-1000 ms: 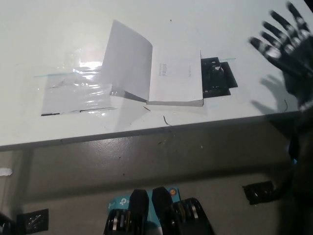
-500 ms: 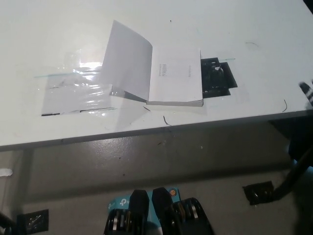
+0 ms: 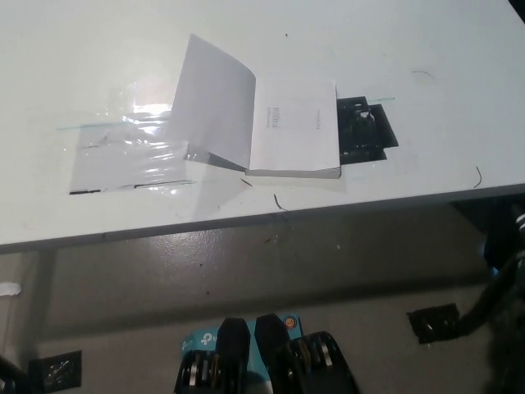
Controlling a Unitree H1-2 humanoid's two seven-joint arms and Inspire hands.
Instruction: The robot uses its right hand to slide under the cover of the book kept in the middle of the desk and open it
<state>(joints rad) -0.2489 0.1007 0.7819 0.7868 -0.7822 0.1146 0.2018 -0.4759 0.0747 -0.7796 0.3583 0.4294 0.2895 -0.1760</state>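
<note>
Book (image 3: 294, 131) lies open near the middle of the white tabletop (image 3: 90, 49), close to its near edge; white cover (image 3: 215, 103) stands lifted and tilted toward picture left, hinged along the spine, first page facing up with faint small print. Cover's lower corner rests at the edge of a clear plastic sheet (image 3: 131, 152) that lies flat to the left of the book, shiny with glare, a dark strip along its near edge. Just beside the book on its right, touching or partly tucked under it, a flat black object (image 3: 366, 131), detail too dark to read. A few thin dark marks on the tabletop near the front edge and at far right. Below the tabletop edge, grey floor (image 3: 246, 263) with a black patch at lower right. Right arm (image 3: 502, 287) shows only as a dark blur at the right margin below the table edge; right hand not in view, fingers cannot be told. Left hand not in view
</note>
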